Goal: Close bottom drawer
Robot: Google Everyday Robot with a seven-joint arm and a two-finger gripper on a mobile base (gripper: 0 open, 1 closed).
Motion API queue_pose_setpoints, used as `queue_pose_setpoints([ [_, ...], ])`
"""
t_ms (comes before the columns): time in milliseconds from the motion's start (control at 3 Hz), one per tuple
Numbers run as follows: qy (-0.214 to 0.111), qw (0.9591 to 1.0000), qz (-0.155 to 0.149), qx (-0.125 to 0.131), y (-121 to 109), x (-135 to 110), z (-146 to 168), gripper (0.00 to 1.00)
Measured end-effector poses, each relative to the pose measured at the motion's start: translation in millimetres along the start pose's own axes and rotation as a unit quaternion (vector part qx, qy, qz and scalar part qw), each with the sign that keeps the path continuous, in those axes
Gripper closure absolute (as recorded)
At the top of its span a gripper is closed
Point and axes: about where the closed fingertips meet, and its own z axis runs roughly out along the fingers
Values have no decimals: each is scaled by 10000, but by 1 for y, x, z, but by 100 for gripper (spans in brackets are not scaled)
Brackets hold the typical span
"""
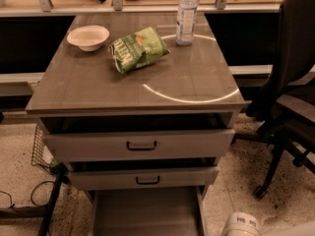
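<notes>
The bottom drawer (145, 213) is pulled far out beneath the middle drawer (142, 177), floor bare, front out of view. The gripper (240, 225) sits low near its right-hand wall; open or closed, I cannot tell. Stiff, probably light on slides: push squarely on its front.

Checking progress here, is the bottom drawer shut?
No, the bottom drawer is pulled far out with its grey floor showing, and the gripper sits low to its right at the picture's bottom edge.

Office/lab: swivel chair (290, 82), drawer cabinet (98, 90), floor cables (42, 193); gripper (241, 225) btm right.
</notes>
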Motion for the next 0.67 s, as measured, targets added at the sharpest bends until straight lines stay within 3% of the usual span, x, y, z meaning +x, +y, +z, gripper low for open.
queue_pose_setpoints([
  [333,0,10000,0,0,0,0,0,100],
  [667,-123,9999,23,-83,6,-7,23,100],
])
